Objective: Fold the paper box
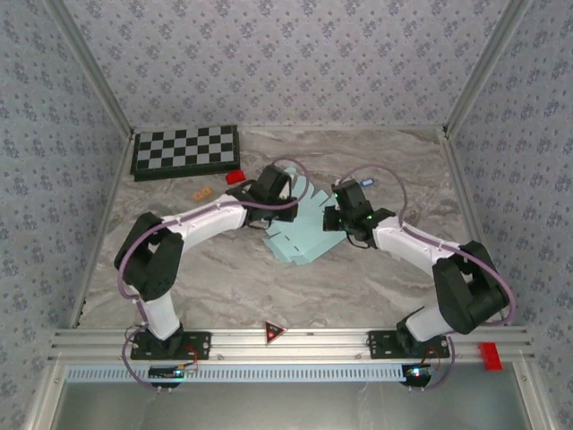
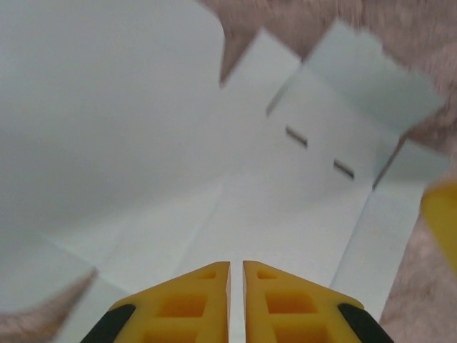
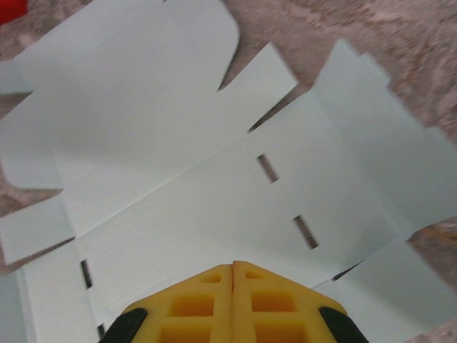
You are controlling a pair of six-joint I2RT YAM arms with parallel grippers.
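- Paper box lies as an unfolded die-cut sheet mid-desk, between both arms.
- Left end effector — jaws nearly together, grasping nothing; right end effector clenched, empty.
- Folding looks barely begun — next, lift a flap along its crease.

A lab test cell: wallpapered panels, aluminium rail, folded chessboard.

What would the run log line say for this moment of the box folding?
paper box: unfolded flat sheet on table | left gripper: nearly shut, over sheet, holding nothing | right gripper: shut, over sheet | fold: not yet done
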